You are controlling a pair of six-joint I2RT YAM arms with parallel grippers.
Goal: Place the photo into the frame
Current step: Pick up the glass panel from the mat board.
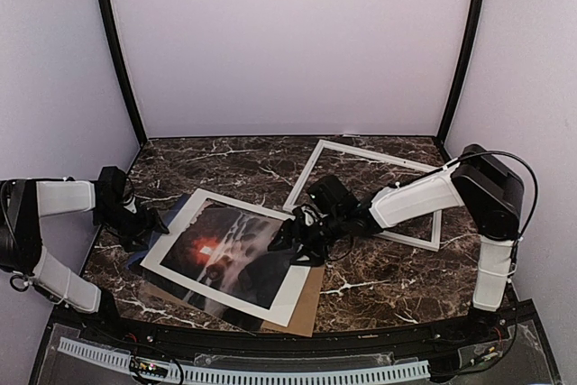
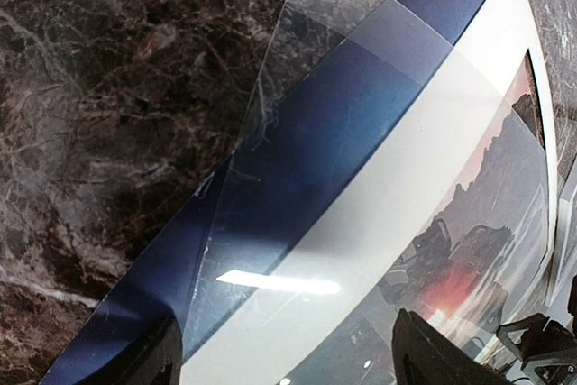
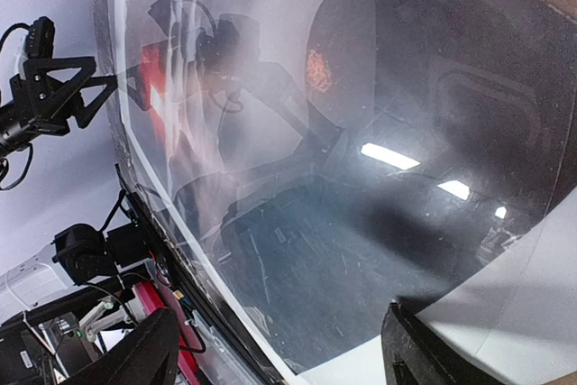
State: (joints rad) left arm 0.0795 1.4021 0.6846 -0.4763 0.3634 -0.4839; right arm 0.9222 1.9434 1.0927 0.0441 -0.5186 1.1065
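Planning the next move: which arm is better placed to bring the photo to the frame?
Right, probably: the right claw is at the edge of the photo nearest the frame, which lies on that arm's side.

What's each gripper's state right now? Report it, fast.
Left gripper: open, gripping nothing.
Right gripper: open, gripping nothing.

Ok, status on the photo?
Left hand, right hand open, either side of glossy sunset landscape photo. Photo under white paper mat, not in white rectangular frame. Right arm over frame.

Photo (image 1: 233,257) under mat (image 1: 174,239), atop cardboard (image 1: 309,309), front-left; frame (image 1: 304,176) behind, to right.
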